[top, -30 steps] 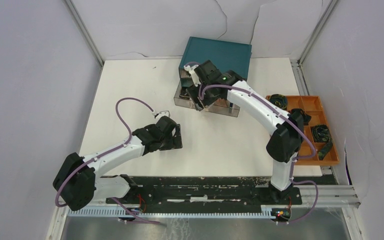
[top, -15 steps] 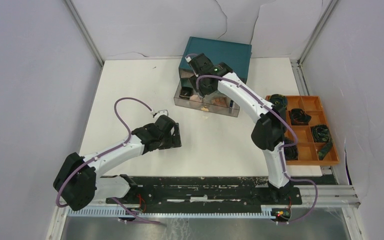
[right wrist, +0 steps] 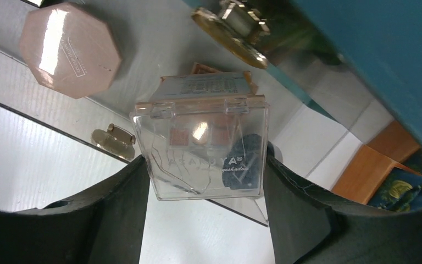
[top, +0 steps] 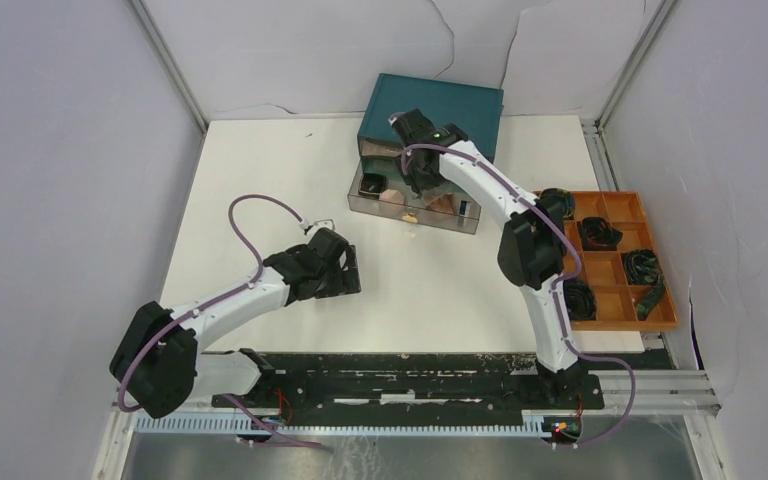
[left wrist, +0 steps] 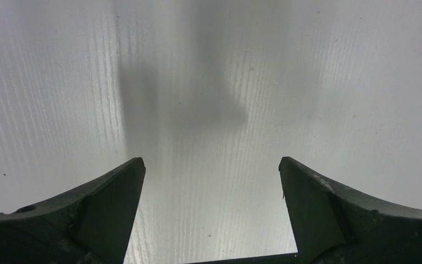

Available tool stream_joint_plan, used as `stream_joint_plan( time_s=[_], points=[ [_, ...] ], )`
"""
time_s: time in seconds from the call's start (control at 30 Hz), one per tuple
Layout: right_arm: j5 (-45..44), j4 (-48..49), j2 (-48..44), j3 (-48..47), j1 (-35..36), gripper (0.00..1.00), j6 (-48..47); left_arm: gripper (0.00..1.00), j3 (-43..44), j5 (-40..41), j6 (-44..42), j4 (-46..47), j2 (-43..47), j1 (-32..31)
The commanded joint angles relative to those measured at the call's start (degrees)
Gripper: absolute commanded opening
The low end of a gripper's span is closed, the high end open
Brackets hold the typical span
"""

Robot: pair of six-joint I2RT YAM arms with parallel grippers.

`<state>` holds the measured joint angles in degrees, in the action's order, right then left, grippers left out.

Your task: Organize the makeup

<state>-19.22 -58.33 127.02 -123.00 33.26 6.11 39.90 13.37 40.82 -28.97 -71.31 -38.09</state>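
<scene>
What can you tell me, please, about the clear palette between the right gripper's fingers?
The palette is a square clear-plastic case with two hinge tabs on its far edge, lettering on the lid and peach and dark pans inside. It sits between the fingers of the right gripper, which seem to press its sides, over the drawer, near a pink compact. Whether it rests on the drawer floor cannot be told.

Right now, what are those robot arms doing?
The right gripper holds a clear makeup palette between its fingers, over the see-through drawer pulled out of the teal box. A pink compact already lies in that drawer. The left gripper is open and empty, hovering over the white table.
</scene>
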Motion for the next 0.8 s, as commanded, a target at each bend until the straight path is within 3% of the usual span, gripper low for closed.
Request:
stream_joint_plan(
  time_s=[0.0, 0.2, 0.43, 0.77],
  points=[
    [1.4, -0.5, 4.4, -2.7, 0.3, 0.45, -0.6, 0.99, 0.4, 0.2, -2.5, 1.5, -0.3, 0.7],
    [2.3, -0.7, 8.9, -5.4, 0.3, 0.56, -0.6, 0.99, -0.3, -0.1, -2.7, 1.6, -0.3, 2.0],
    [-0.7, 0.9, 13.3, -10.1, 0.3, 0.99, -0.6, 0.99, 0.1, -0.3, -3.3, 1.5, -1.1, 2.8],
    [-2.4, 5.9, 5.0, -5.1, 0.2, 1.0, 0.7, 0.99, 1.6, -0.8, -4.5, 2.0, -2.9, 3.0]
  ],
)
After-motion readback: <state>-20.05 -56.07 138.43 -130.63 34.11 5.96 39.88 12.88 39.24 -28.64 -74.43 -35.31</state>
